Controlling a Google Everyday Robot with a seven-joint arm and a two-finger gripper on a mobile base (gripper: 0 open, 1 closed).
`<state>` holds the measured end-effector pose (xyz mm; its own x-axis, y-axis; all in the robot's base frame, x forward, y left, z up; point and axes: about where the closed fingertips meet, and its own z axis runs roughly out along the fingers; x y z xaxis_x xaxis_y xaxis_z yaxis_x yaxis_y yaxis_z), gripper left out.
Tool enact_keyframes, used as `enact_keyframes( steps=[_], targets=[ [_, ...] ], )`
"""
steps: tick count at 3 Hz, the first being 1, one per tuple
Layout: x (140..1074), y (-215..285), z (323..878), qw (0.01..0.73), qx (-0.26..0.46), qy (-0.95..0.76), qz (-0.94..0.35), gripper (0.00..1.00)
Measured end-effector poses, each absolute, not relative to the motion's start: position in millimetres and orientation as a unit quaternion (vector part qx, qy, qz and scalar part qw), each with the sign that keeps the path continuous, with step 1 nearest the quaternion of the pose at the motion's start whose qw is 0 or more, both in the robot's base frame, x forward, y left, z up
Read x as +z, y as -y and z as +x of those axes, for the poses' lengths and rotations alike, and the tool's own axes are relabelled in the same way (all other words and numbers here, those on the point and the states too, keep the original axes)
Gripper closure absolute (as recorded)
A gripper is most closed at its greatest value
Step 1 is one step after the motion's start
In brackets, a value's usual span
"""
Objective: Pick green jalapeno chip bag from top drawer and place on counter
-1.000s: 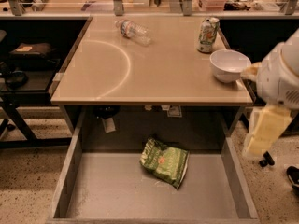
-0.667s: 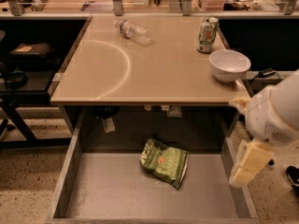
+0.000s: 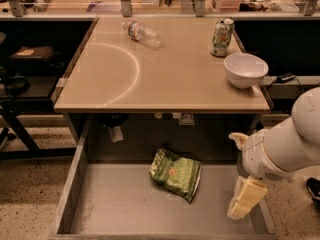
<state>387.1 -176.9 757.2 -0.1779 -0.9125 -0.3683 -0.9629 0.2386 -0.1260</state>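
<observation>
The green chip bag (image 3: 176,173) lies crumpled on the floor of the open drawer (image 3: 115,204), right of its middle. The hand (image 3: 244,200) hangs over the drawer's near right wall, apart from the bag; it is fully open. On the bench (image 3: 175,79) lie a bottle (image 3: 142,32), far, and a can (image 3: 222,37) and bowl (image 3: 245,70), right.

Warm, fairly dim indoor light, falling from above. Soft glare across the glossy table (image 3: 185,84), brightest in a curved streak on its left half. Deep shadow under the table and at the back of the drawer (image 3: 125,209). Pale, well-lit end effector (image 3: 242,206) above the drawer's right wall.
</observation>
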Motion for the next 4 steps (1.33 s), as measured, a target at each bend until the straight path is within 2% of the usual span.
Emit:
enact_keyframes(
  steps=[1,2,4],
  targets=[
    [736,168,393,0.217,0.090,-0.767,-0.596,0.00],
    [692,139,411,0.285,0.140,-0.760,-0.567,0.00],
    [656,86,441,0.364,0.160,-0.726,-0.561,0.00]
  ],
)
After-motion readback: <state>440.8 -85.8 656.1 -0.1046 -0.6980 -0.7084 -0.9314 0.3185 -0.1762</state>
